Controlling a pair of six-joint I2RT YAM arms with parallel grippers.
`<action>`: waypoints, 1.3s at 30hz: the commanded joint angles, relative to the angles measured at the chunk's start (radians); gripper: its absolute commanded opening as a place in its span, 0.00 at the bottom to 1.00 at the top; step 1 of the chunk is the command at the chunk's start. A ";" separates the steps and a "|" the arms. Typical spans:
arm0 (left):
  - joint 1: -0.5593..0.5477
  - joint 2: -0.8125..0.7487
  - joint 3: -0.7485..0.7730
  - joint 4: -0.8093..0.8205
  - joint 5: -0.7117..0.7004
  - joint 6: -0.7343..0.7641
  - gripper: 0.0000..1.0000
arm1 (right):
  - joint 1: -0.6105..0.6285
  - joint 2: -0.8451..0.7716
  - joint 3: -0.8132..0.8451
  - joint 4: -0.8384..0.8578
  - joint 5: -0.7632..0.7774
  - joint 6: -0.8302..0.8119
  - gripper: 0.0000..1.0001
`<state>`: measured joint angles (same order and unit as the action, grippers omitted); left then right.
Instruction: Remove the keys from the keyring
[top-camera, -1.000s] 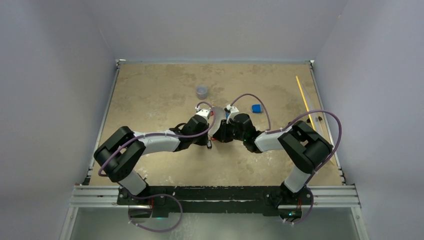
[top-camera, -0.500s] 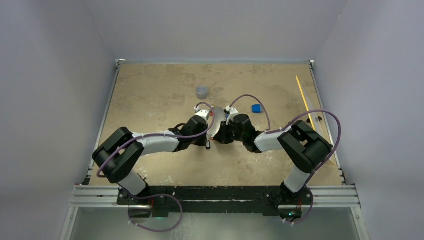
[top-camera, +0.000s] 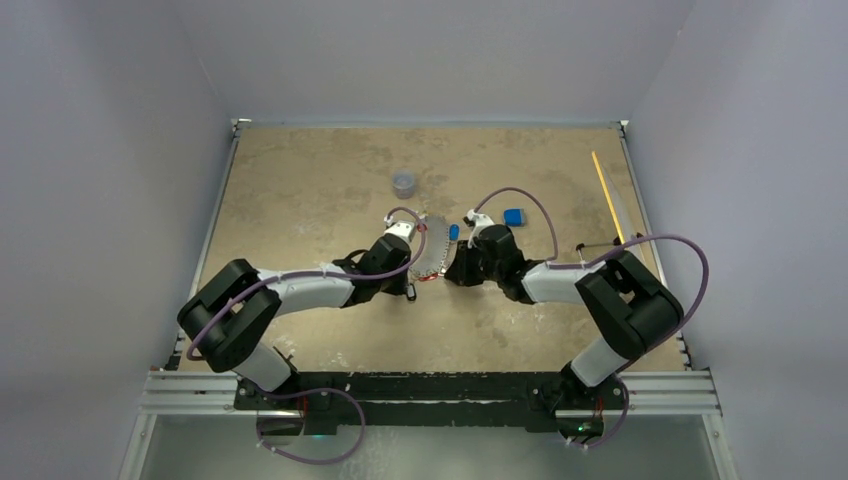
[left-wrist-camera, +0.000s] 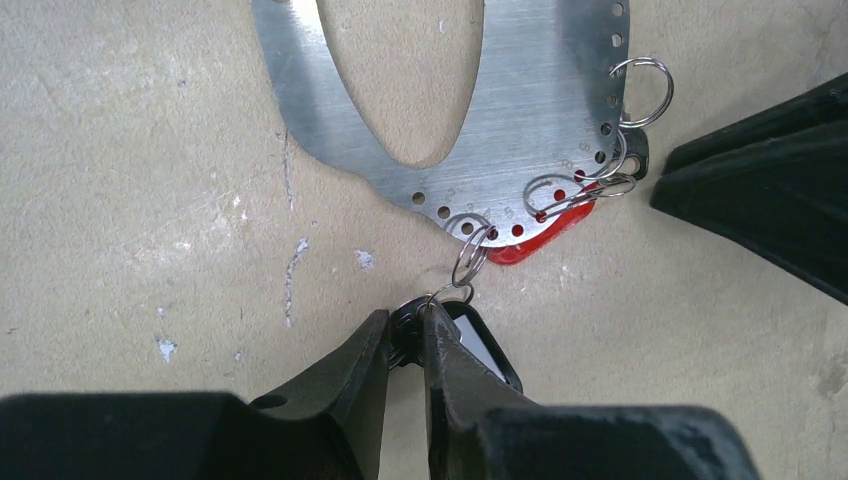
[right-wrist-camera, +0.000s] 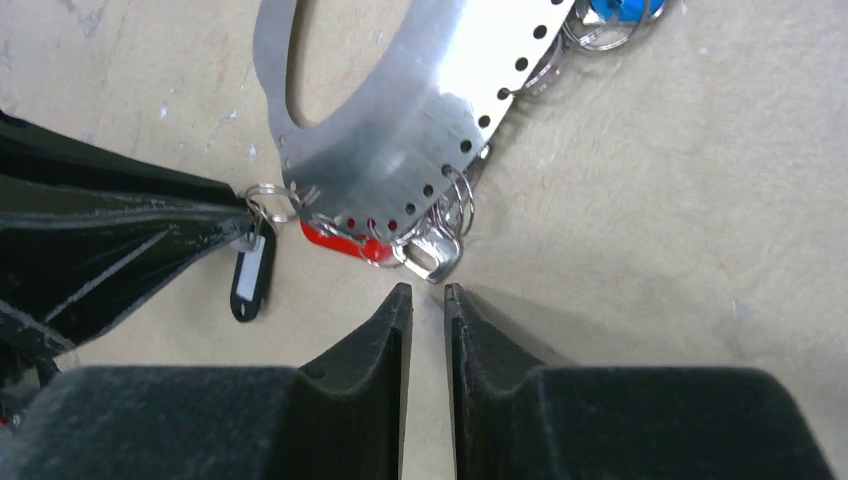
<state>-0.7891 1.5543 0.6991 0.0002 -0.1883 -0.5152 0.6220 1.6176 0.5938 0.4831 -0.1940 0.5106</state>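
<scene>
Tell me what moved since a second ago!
The right hand backed off to its right, away from the keyring, and its elbow swung outward; it is empty now. More of the keyring shows between the two hands. The left hand stayed pinched on the black-tagged key, and the grey cup and blue block did not move.

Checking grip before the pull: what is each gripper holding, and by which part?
The left gripper pinches the black tag at its top end, by its small ring. The right gripper, jaws slightly apart, holds nothing.
</scene>
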 joint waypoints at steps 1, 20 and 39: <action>-0.006 -0.013 -0.031 -0.078 -0.015 -0.003 0.15 | 0.020 -0.080 -0.028 -0.039 -0.003 -0.046 0.21; 0.002 0.194 0.182 0.014 -0.024 0.083 0.12 | 0.048 0.005 0.108 0.006 0.052 -0.127 0.32; 0.036 0.030 0.010 -0.036 0.028 0.030 0.10 | 0.054 0.038 0.116 -0.031 0.082 -0.159 0.31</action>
<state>-0.7502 1.6539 0.7925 0.0326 -0.1856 -0.4530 0.6678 1.6493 0.6994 0.4492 -0.0723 0.3756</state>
